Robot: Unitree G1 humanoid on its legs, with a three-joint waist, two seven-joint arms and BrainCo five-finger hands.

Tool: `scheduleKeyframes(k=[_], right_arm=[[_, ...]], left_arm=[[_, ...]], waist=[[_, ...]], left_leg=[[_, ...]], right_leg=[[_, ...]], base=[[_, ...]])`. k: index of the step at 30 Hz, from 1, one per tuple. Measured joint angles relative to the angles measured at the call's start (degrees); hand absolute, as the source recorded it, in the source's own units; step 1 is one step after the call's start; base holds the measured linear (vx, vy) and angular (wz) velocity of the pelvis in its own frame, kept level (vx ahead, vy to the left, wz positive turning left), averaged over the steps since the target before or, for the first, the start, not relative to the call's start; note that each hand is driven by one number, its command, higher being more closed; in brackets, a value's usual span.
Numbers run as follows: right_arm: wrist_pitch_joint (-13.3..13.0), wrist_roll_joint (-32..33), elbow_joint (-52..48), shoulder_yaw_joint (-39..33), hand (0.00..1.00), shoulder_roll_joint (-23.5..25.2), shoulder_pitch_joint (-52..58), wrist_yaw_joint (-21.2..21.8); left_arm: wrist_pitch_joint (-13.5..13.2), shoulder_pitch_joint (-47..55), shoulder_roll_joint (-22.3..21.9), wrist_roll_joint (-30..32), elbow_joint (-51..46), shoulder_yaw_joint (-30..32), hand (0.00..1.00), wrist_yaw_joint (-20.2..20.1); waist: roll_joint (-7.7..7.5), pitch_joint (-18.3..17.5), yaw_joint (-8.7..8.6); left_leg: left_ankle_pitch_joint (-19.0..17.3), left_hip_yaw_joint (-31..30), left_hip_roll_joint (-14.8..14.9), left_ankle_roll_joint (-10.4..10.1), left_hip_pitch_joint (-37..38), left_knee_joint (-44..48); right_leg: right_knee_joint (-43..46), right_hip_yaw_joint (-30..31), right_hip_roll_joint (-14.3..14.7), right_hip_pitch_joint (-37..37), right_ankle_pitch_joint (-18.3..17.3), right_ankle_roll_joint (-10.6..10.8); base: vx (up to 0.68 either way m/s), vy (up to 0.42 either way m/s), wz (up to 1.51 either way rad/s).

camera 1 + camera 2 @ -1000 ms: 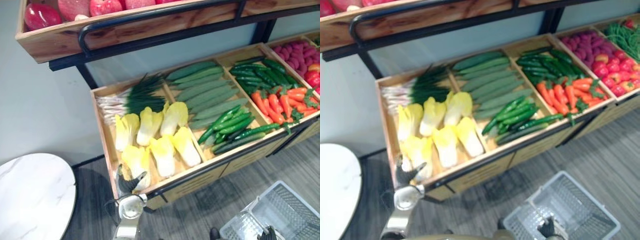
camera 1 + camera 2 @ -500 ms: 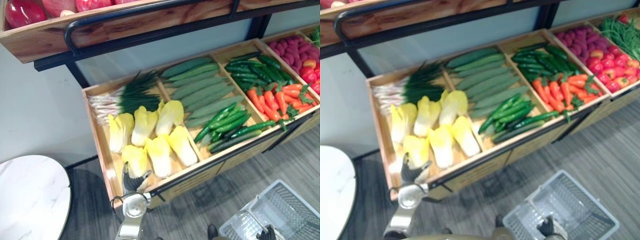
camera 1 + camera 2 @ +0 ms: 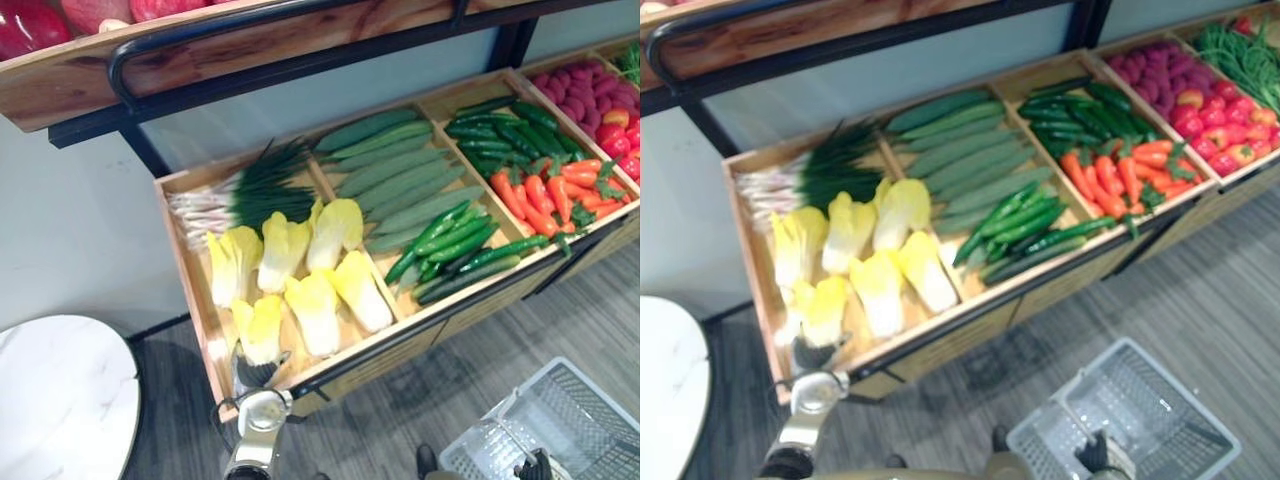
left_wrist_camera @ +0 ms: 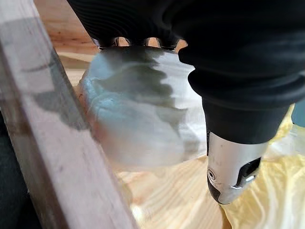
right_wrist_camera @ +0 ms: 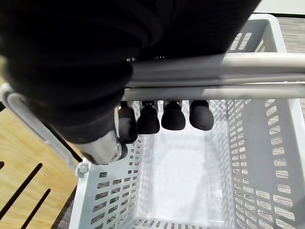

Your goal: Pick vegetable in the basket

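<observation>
At the grasp: my left hand (image 3: 255, 372) lies on the nearest cabbage (image 4: 138, 119) in the crate (image 3: 195, 300) corner, its fingers still open, my right hand (image 5: 172, 116) curled round the handle (image 5: 214, 76) of the basket (image 5: 267, 157); next, I judge, close firmly and lift.

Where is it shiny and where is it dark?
Right wrist view: light glares inside the basket, below the right hand curled round its handle. Left eye view: red fruit on the top shelf gleams; the floor under the crate is in shadow.
</observation>
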Motion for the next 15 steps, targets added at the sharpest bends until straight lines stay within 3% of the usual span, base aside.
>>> scheduleKeyframes(k=[4,15], right_arm=[[0.0,0.0,0.3,0.6,1.00,-0.4,0.0,-0.5],[0.0,0.1,1.4,2.4,1.00,-0.7,0.0,-0.4]], left_arm=[[-0.7,-1.7,0.4,-0.1,4.4,0.9,1.00,0.8],[-1.2,-4.6,2.9,-5.0,11.2,0.9,1.00,0.4]], waist=[[0.61,0.2,0.01],[0.46,0.2,-0.03]], left_leg=[[-0.1,0.5,0.3,-0.2,0.7,0.0],[-0.5,1.5,0.3,-0.6,2.1,0.0]], right_leg=[[0.0,0.5,0.3,0.2,0.0,0.0],[-0.8,1.2,0.5,1.4,0.2,0.1]], base=[[-0.01,-0.027,-0.07],[0.01,-0.016,-0.04]])
